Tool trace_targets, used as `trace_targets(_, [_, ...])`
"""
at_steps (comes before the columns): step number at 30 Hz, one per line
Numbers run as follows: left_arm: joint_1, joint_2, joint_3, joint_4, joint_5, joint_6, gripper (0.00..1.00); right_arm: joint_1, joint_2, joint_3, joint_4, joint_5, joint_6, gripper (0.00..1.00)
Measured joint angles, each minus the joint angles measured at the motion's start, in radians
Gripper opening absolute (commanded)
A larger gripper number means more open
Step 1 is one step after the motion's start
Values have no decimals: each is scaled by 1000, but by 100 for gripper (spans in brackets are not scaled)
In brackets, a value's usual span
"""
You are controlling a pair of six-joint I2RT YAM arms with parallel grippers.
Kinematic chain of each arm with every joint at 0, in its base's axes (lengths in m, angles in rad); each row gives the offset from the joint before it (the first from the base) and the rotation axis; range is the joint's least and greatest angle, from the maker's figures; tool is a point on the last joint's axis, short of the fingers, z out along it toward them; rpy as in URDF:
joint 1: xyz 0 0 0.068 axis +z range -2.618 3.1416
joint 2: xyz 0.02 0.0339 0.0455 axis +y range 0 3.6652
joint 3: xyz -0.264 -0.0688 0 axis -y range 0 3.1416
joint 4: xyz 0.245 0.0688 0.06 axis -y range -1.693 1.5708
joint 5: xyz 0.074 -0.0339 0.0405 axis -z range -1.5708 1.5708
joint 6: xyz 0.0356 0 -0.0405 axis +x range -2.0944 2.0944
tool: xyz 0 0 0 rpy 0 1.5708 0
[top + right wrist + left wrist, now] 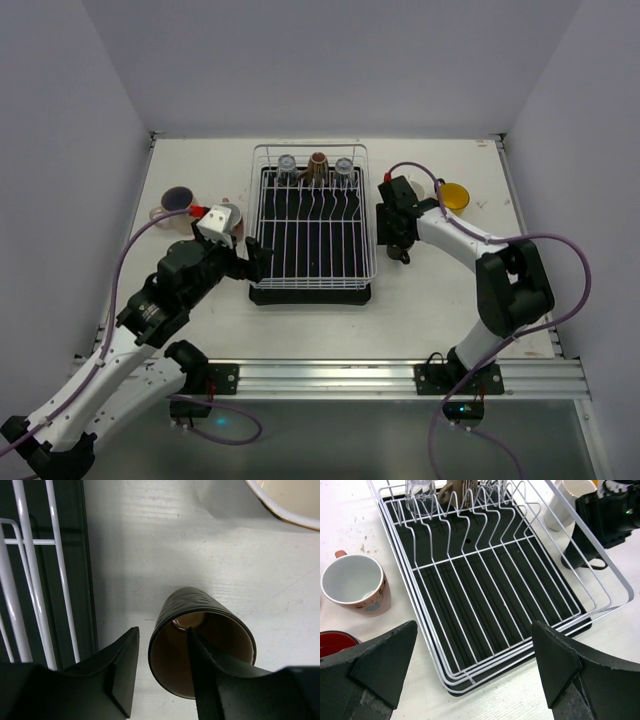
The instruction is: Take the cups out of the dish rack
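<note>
**Three pieces in the rack, the other cups on the table**

Your white-wire dish rack with a black drip tray (pixel 310 240) holds three pieces, all at its far end. They are one small clear glass (pixel 287 166) on the left, a second clear glass (pixel 344 166) on the right, and a brown cup (pixel 318 162) between them.

On the white table (pixel 300 325) to the right of the rack you can count three cups. These are a round yellow cup (pixel 453 196), a plain white cup (pixel 565 500) and a tall dark brown cup (pixel 195 600) just beside the rack's edge.

Your right gripper (pixel 164 631) is at this dark cup. One finger is inside it and the other is outside its wall. The fingers stand wider apart than the wall is thick, and a thin strip of table shows between the outer finger and the cup, so they do not pinch it.

To the left of the rack you see a peach patterned cup with a white inside (pixel 355 585), a red cup (pixel 332 642) nearer to you, and a pale cup with a dark inside (pixel 178 197) further away. Your left arm covers part of this group, so I cannot give a sure count there.

Your left gripper (pixel 474 630) hangs over the near end of the rack. Its fingers are spread wide, with nothing between them.
</note>
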Motion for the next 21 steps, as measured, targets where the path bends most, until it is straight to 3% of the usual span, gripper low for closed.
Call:
trace_targets(5, [1,56,8,-5,-18,0,100,0,-60,-1,-4,-4,-3,51])
trace_targets(10, [2,182,111,-29,-31,-7,100,0,-256,-16,0,-18,-3,53])
trace_targets(15, [2,349,256,-15,-63,-34,93,0,-525,-113,90,-93,9,49])
trace_targets(21, [21,637,429,70,-120,-55,83,-3,-713,-281,201,-197,44,43])
